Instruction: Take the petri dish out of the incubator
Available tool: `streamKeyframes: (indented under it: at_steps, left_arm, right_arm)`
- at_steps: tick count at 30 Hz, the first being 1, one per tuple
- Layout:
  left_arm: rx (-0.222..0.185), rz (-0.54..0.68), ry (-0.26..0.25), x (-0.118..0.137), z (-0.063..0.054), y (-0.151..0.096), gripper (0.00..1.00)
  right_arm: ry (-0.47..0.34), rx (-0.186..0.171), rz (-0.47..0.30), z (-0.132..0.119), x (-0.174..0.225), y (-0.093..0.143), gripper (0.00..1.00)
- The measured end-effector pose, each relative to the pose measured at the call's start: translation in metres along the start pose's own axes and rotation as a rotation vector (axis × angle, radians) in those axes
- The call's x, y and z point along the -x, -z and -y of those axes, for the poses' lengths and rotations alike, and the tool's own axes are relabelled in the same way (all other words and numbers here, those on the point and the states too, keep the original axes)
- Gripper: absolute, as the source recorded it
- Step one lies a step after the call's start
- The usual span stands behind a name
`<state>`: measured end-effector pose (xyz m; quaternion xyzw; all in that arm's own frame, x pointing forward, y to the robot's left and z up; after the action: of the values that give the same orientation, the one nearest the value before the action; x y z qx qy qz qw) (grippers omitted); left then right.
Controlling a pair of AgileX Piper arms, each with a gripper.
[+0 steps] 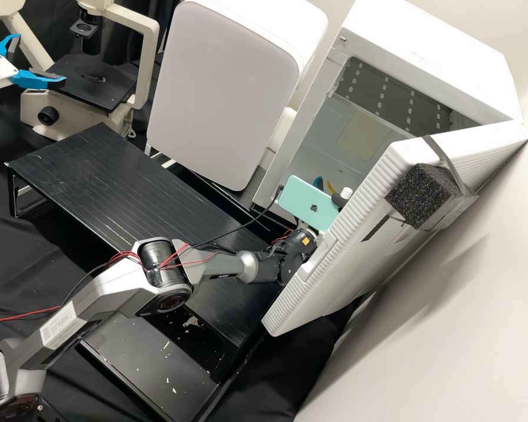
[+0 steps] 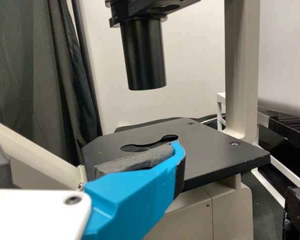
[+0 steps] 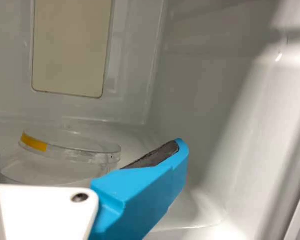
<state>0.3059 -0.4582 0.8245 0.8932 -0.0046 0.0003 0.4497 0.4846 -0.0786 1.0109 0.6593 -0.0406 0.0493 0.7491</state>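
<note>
Clear petri dish (image 3: 75, 152) in incubator (image 1: 434, 50), seemingly near right end effector (image 1: 318, 183), fingers apart; left end effector (image 1: 41, 58) spread beside microscope (image 1: 149, 64).

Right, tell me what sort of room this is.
Probably a biology laboratory: there is a microscope, an open white incubator, and inside it a clear petri dish with a yellow label.

In the high view, the pale wall (image 1: 452, 328) is brightly lit and streaked by soft shadows beside the incubator (image 1: 334, 275). In the right wrist view, its inner side wall (image 3: 200, 95) is divided diagonally into shade and glare. The curtain (image 2: 35, 75) is dimly lit.
</note>
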Motion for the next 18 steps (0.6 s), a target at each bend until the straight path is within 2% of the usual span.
streamKeyframes:
  at_steps: [18]
  left_arm:
    - [0.000, 0.000, 0.000, 0.0000, 0.0000, 0.0000, 1.00]
  right_arm:
    - [-0.008, 0.001, -0.011, -0.0026, 0.0008, -0.0007, 1.00]
